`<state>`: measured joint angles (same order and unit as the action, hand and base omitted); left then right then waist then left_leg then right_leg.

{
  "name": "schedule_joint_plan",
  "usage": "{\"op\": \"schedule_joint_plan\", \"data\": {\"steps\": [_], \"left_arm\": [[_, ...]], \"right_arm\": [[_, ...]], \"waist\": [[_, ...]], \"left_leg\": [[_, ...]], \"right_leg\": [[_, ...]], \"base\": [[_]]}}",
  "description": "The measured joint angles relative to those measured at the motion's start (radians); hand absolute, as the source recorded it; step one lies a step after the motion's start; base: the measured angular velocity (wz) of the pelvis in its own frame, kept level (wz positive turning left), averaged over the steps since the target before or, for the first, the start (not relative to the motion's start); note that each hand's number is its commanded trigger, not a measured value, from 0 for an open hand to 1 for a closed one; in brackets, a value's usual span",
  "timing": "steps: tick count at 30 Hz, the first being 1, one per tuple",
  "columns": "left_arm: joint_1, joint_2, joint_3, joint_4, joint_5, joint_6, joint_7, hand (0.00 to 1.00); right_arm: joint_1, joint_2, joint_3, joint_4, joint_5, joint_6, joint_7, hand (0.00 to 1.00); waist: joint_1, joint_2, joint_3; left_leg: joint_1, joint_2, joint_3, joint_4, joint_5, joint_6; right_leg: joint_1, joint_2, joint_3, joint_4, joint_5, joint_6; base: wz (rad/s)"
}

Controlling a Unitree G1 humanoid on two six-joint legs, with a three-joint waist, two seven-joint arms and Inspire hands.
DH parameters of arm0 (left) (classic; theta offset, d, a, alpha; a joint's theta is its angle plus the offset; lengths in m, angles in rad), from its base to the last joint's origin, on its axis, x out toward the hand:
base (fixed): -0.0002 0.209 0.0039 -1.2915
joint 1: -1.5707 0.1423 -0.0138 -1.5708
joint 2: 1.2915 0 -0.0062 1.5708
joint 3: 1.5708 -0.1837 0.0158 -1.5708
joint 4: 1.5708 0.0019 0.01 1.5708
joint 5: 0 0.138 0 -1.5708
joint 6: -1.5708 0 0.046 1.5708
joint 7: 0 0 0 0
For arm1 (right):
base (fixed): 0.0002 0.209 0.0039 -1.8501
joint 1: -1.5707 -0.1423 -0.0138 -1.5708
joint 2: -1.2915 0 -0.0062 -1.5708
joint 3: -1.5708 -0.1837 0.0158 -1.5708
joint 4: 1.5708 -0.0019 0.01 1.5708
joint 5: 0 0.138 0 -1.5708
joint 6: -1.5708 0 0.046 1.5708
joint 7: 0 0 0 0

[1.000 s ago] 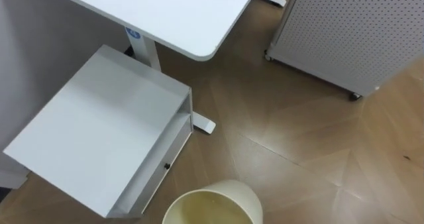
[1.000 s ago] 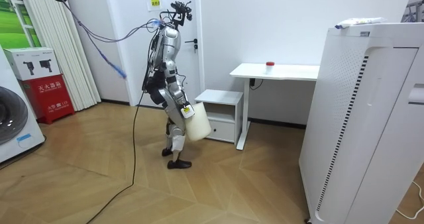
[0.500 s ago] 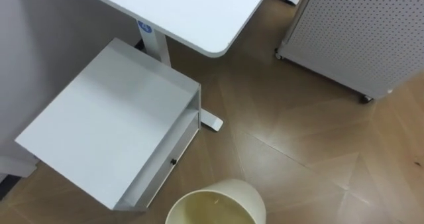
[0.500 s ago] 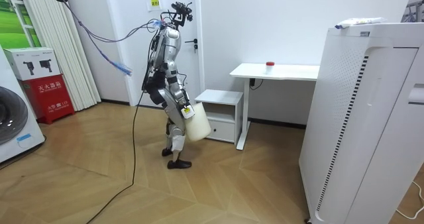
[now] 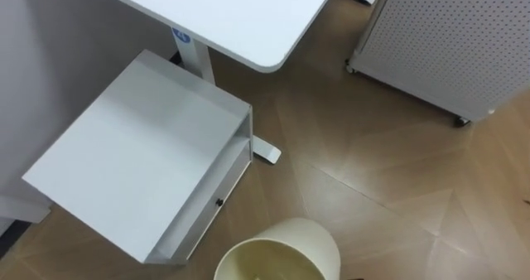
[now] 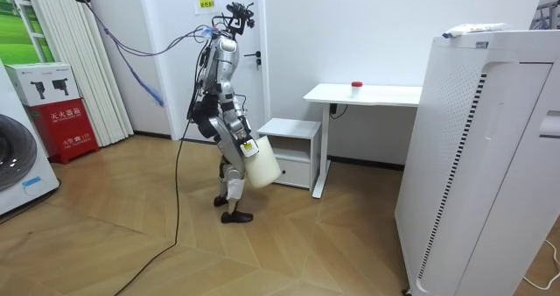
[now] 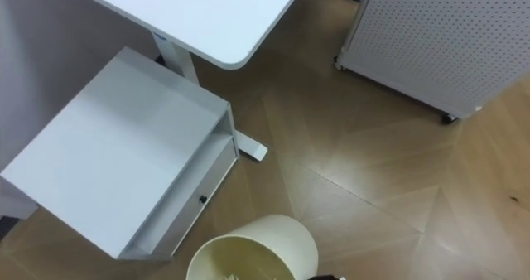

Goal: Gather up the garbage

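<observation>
A cream round bin (image 5: 277,253) hangs open-topped at the bottom of the eye views, above the wooden floor. In the room view the bin (image 6: 262,165) is carried low in front of me, tilted, at the end of my right arm, with my right hand (image 6: 248,146) against its near side. The hand's hold on it is hidden. A few pale scraps (image 7: 234,274) lie inside the bin. A small red object (image 6: 356,87) stands on the white desk (image 6: 367,95). I stand upright beside the low white cabinet (image 6: 286,128).
The white cabinet (image 5: 137,147) with its drawer (image 5: 211,199) is at my left front, the desk (image 5: 240,15) beyond it. A perforated white panel on castors (image 5: 447,40) stands at the right. Open wooden floor (image 5: 373,181) lies between them.
The eye views have shifted a little, so the camera moved. The bin sits slightly further right and higher in view. My stance in the room view is the same.
</observation>
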<state>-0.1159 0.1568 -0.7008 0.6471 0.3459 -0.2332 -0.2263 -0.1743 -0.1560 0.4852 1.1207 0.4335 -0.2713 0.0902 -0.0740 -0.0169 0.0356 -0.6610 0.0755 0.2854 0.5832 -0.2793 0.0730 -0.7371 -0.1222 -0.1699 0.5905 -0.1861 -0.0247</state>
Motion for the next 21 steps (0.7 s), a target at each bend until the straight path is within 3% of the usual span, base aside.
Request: {"op": "schedule_joint_plan", "data": {"steps": [7,13,21], "left_arm": [[0.003,0.0,0.009,-0.011,0.021,0.0,0.002,0.0],[-0.001,-0.005,0.022,-0.017,0.06,-0.013,0.033,0.0],[-0.018,-0.008,0.055,-0.027,0.061,-0.053,0.075,0.0]], "right_arm": [[0.0,0.001,-0.011,0.002,-0.006,-0.003,0.002,1.0],[-0.001,-0.003,-0.042,0.023,-0.007,-0.012,0.008,1.0],[0.009,-0.013,-0.071,0.079,-0.015,-0.017,0.02,1.0]], "waist": [[-0.001,0.0,-0.0001],[0.001,0.015,-0.0004],[0.003,0.043,0.0089]], "left_leg": [[0.001,0.0,0.0,0.001,0.0,0.0],[0.013,-0.001,-0.019,0.018,0.0,0.0],[0.093,0.0,-0.017,-0.003,-0.001,0.0]], "right_leg": [[0.002,0.0,-0.001,-0.002,0.0,0.0],[0.028,-0.004,-0.019,-0.001,-0.001,-0.001],[0.109,-0.001,-0.022,-0.02,0.0,0.001]], "base": [[0.0],[0.08],[-0.01]]}}
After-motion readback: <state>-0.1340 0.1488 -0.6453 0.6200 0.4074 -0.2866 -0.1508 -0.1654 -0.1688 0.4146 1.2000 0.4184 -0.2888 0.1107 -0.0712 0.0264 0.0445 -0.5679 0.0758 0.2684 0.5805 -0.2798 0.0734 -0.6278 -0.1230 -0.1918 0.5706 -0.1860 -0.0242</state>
